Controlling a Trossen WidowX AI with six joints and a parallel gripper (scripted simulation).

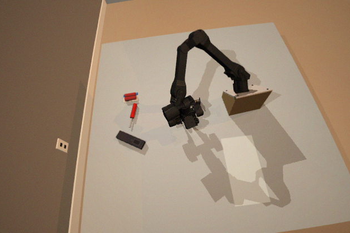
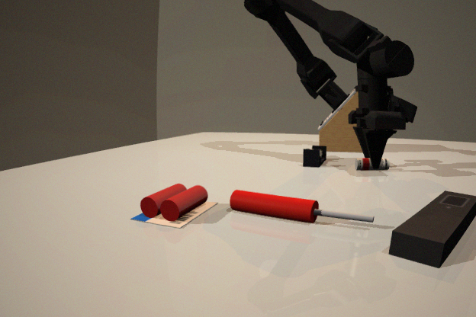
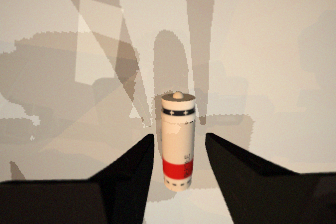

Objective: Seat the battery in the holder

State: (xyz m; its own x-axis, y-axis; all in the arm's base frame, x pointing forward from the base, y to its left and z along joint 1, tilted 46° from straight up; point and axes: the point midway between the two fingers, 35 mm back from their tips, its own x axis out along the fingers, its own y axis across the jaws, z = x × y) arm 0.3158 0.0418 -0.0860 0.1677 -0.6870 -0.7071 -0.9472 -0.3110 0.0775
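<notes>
The battery [image 2: 365, 164] [image 3: 178, 150], white with a red band near its flat end, lies on its side on the table. In the wrist view its terminal end points up the picture. My gripper [image 2: 375, 166] [image 3: 179, 139] is low over it, partly closed but still open, with one finger on each side of the battery and a visible gap at both sides. The black holder [image 2: 312, 158] stands empty to the left of the battery in the exterior view. In the top view the arm hides the battery and most of the holder.
Two red cylinders [image 1: 130, 96] [image 2: 184, 203] lie on a small card. A red-handled screwdriver [image 1: 133, 111] [image 2: 273, 206] and a dark oblong block [image 1: 130, 139] [image 2: 435, 228] lie near them, away from the gripper. The arm's wooden base [image 1: 245, 103] [image 2: 337, 133] stands behind the holder in the exterior view.
</notes>
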